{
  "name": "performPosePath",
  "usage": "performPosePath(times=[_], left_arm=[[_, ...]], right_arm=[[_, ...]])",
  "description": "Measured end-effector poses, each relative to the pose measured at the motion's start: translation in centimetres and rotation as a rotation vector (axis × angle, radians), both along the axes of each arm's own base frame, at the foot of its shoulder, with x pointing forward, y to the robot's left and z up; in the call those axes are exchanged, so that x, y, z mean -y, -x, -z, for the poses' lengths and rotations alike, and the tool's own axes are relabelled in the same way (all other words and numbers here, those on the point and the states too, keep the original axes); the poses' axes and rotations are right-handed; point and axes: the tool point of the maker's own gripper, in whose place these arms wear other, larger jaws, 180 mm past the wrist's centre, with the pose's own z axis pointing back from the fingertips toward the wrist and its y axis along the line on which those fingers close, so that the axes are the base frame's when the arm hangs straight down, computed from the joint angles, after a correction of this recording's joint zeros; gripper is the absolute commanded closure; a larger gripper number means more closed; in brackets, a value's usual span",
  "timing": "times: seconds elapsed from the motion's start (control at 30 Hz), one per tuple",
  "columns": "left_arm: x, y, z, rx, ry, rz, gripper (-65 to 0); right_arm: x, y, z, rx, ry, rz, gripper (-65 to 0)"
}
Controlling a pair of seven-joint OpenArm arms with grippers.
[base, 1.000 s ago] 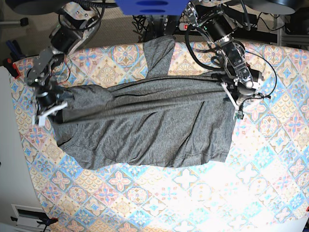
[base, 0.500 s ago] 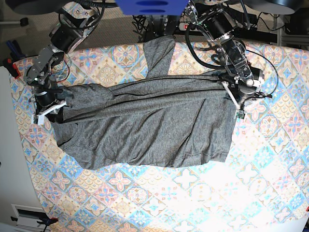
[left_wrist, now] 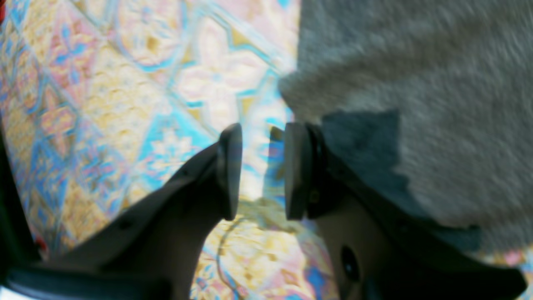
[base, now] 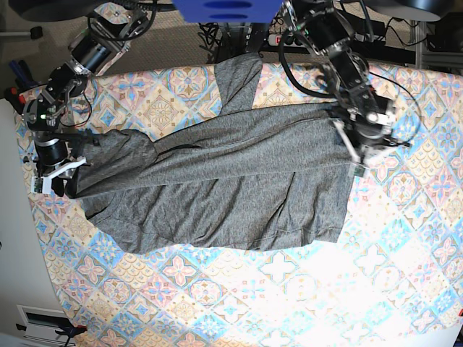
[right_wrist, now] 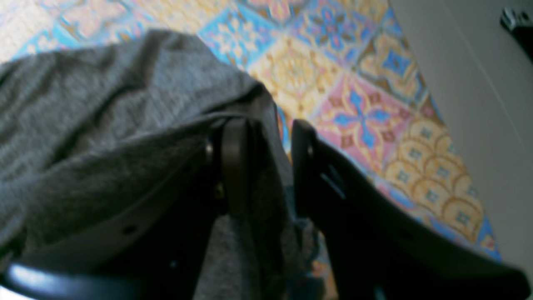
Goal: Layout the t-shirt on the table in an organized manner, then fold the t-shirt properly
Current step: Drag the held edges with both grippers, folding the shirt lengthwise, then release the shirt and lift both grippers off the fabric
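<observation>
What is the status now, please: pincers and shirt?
Left pincer open, empty, beside shirt edge. Right pincer open, fabric between its jaws. Shirt spread on table, one sleeve folded. Nothing in the way.

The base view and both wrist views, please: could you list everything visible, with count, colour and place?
t-shirt: one, dark heather-grey, spread across the table's middle, a sleeve reaching the far edge.
table: one, pastel pink, blue and beige tile-pattern cloth, filling the base view.
cables: several, black, looping along the robot arms above the table's far part.
left tool: one, black, open, empty, at the shirt's edge.
right tool: one, black, parted, shirt fabric draped between the jaws.
</observation>
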Motion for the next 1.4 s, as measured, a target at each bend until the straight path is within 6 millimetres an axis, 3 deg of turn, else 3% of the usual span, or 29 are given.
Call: performPosePath(times=[0.1, 0.23, 0.37, 0.47, 0.6, 0.8, 0.87, 1.07, 1.23, 1.3, 1.4], left_arm=[[0.5, 0.4, 0.4, -0.016, 0.004, 0.021, -17.5], [0.4, 0.3, 0.3, -0.012, 0.001, 0.015, -17.5], [0.4, 0.3, 0.3, -0.011, 0.001, 0.015, -17.5], [0.4, 0.3, 0.3, -0.009, 0.001, 0.015, -17.5], [0.4, 0.3, 0.3, -0.009, 0.001, 0.015, -17.5], [0.4, 0.3, 0.3, -0.011, 0.001, 0.015, -17.5], [0.4, 0.3, 0.3, -0.009, 0.001, 0.015, -17.5], [0.4, 0.3, 0.3, -0.01, 0.001, 0.016, -17.5], [0.4, -0.2, -0.1, 0.001, -0.001, 0.015, -17.6], [0.4, -1.5, -0.9, 0.031, 0.0, 0.014, -17.6], [0.3, -3.8, -2.8, 0.096, -0.004, 0.013, -22.1]], right_arm=[[-0.3, 0.2, 1.5, -0.029, -0.034, -0.003, -16.8], [-0.9, 1.2, 5.6, -0.126, -0.113, 0.007, -17.2], [-1.6, 1.7, 7.4, -0.165, -0.158, 0.001, -24.1], [-1.5, 1.7, 7.2, -0.158, -0.153, 0.002, -28.6], [-1.3, 1.6, 6.4, -0.144, -0.131, 0.003, -25.8], [1.0, 0.4, -0.8, 0.026, 0.008, 0.031, -23.1], [1.4, 0.3, -2.3, 0.058, 0.037, 0.035, -23.2], [1.0, 0.1, -0.9, 0.029, 0.005, 0.029, -23.4], [-3.3, -0.5, 4.8, -0.137, -0.061, -0.114, -23.4], [-2.7, -2.0, 3.9, -0.13, -0.039, -0.15, -23.4], [0.1, -5.9, -0.2, -0.025, -0.008, -0.104, -23.4]])
